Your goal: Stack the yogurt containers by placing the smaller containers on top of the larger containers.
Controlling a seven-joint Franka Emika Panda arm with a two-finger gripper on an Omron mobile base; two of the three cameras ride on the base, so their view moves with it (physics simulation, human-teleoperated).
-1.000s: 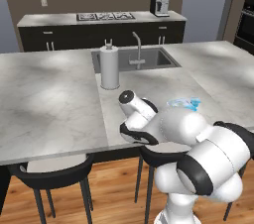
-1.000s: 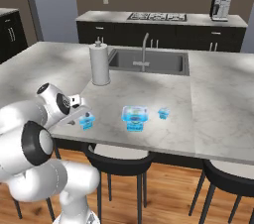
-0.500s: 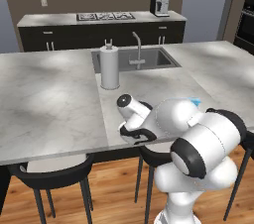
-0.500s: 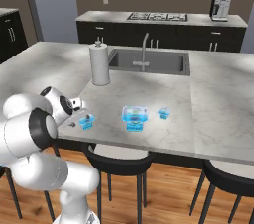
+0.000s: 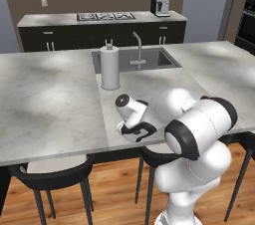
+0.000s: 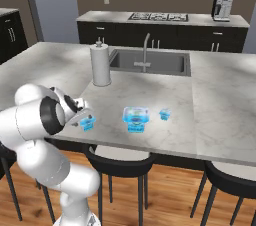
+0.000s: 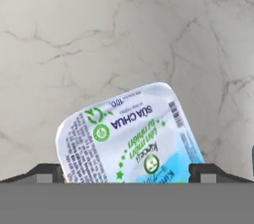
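The smaller yogurt container (image 6: 88, 123), a light-blue and white pack, lies on the counter near its front edge. Seen from the hand, its white printed lid (image 7: 130, 136) is skewed between my two fingertips (image 7: 49, 172). My gripper (image 6: 83, 116) hangs open just above it, one fingertip on each side, touching nothing. The larger teal container (image 6: 136, 119) stands to the right of it, apart. In the left base view my gripper (image 5: 135, 132) points down at the counter, and my arm hides both containers.
A tiny blue pack (image 6: 165, 114) sits right of the larger container. A tall white paper-towel roll (image 6: 100, 64) stands behind, beside the sink (image 6: 150, 63) and faucet (image 6: 146, 50). The counter's front edge (image 6: 130, 146) lies close below the packs, with black stools (image 6: 120, 157) under it.
My arm's elbow has risen and swung forward, the hand staying at about the same height over the smaller container. The jaws have stayed open. The containers have not moved.
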